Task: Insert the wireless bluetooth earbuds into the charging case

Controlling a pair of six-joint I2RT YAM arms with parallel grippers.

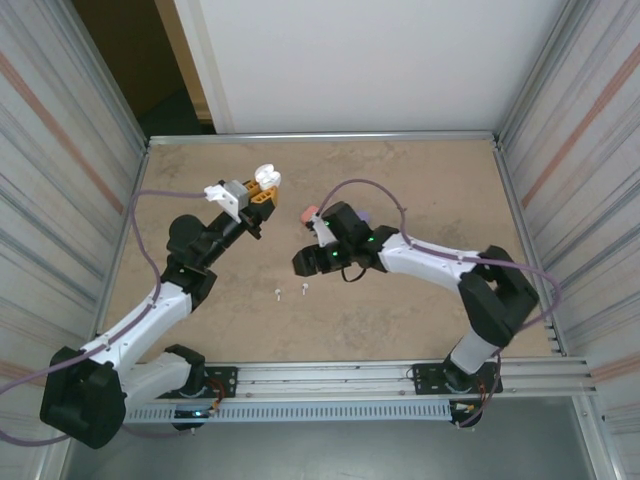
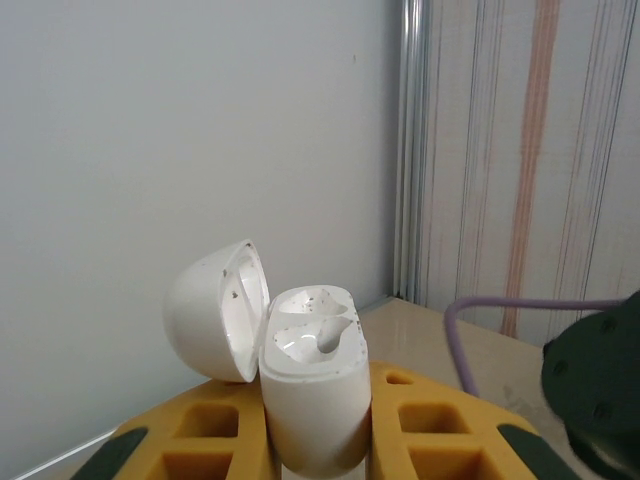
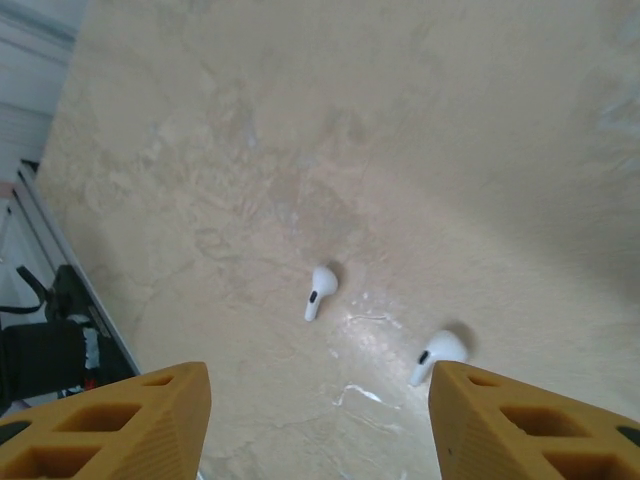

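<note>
My left gripper [image 1: 258,190] is raised over the far middle of the table and shut on a white charging case [image 2: 312,395]. The case stands upright between the yellow fingers [image 2: 440,430]. Its lid [image 2: 212,312] is swung open to the left, and both wells look empty. Two white earbuds [image 1: 277,293] [image 1: 303,290] lie on the table near the middle front. In the right wrist view, one earbud [image 3: 320,290] lies ahead of the jaws and the other earbud [image 3: 440,352] sits just off the right finger [image 3: 535,425]. My right gripper [image 3: 320,430] hovers above them, open and holding nothing.
A pink object [image 1: 310,213] and a purple object [image 1: 365,217] rest on the table behind the right wrist. Striped walls enclose the table on both sides, and the arms' rail [image 1: 400,375] runs along the near edge.
</note>
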